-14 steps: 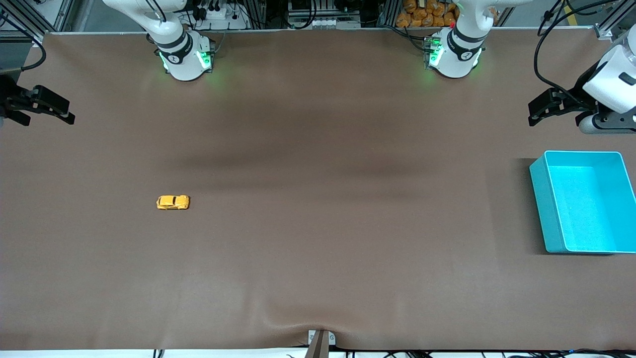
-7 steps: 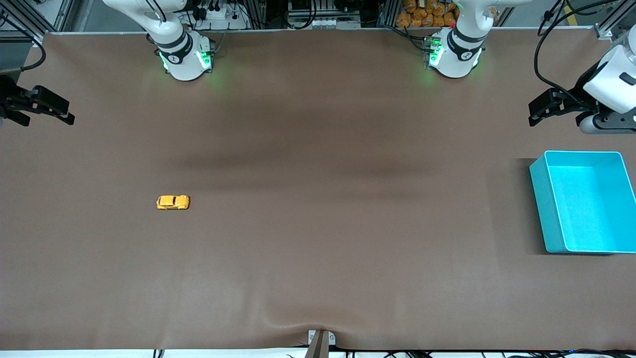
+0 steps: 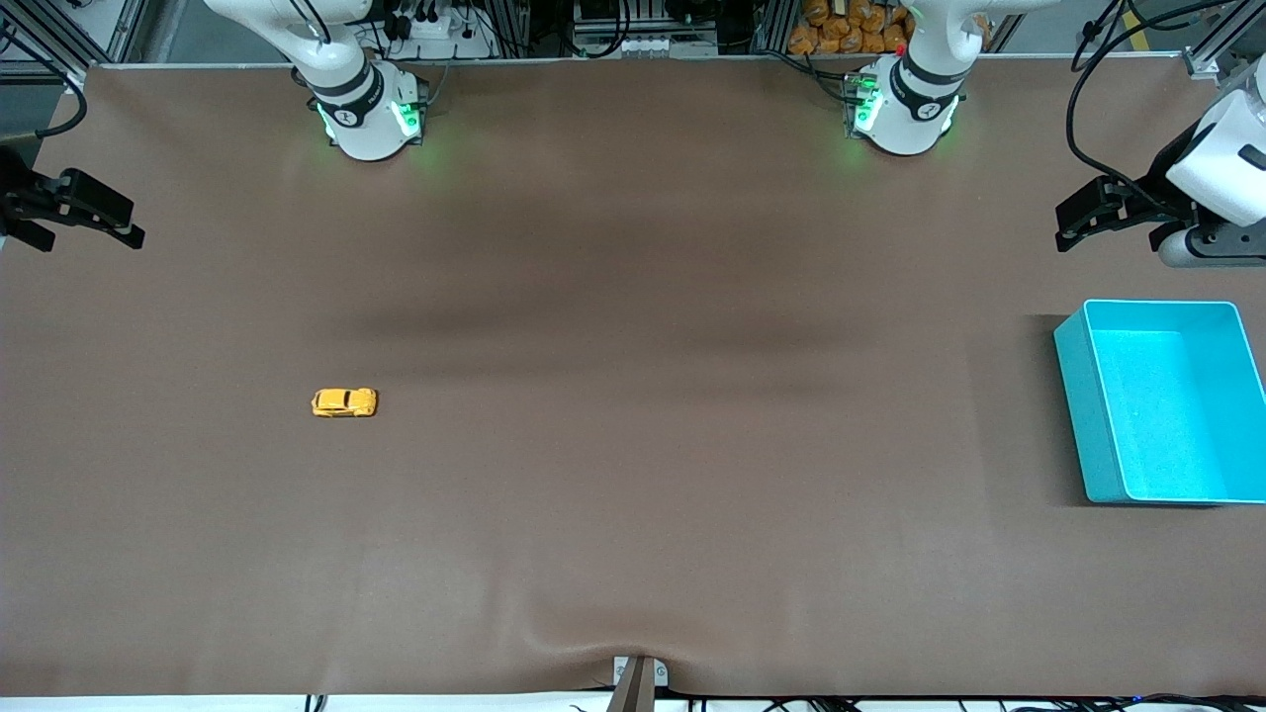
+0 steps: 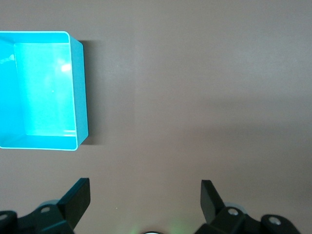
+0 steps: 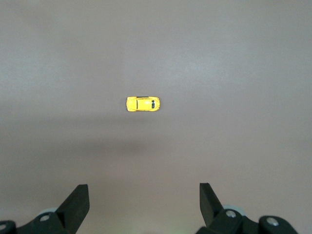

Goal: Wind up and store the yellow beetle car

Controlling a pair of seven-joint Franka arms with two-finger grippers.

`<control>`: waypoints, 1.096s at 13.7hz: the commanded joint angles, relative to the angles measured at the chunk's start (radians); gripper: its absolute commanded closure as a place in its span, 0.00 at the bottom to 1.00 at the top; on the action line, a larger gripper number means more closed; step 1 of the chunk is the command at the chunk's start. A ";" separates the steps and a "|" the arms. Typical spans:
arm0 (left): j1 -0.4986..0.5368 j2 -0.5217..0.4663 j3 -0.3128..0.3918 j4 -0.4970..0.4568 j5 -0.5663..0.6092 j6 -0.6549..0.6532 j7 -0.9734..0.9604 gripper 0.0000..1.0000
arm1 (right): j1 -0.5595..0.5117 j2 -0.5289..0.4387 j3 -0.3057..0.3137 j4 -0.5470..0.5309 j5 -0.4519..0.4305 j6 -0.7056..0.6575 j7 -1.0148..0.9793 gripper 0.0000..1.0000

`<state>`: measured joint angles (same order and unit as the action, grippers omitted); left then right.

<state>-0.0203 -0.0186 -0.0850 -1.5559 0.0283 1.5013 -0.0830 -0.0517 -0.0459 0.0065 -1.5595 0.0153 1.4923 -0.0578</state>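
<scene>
Well apart from both released tools, yellow beetle car (image 3: 344, 402) on table; right tool (image 3: 117, 223), left tool (image 3: 1070, 223) aloft

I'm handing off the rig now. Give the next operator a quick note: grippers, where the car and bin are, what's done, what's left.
Left gripper: open, empty, up over the table's edge at the left arm's end, above the teal bin.
Right gripper: open, empty, over the right arm's end.
Yellow beetle car: on the table toward the right arm's end, untouched.
Bin: empty.
Done: nothing.
Left: pick up the car, wind it, store it in the bin.
</scene>
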 commanded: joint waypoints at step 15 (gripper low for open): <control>0.005 -0.011 -0.007 0.002 -0.024 0.004 0.003 0.00 | 0.139 0.076 0.000 -0.037 -0.003 0.045 -0.253 0.00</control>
<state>-0.0213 -0.0187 -0.0875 -1.5542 0.0282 1.5019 -0.0830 0.0519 0.0019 0.0112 -1.5836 0.0160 1.5115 -0.2159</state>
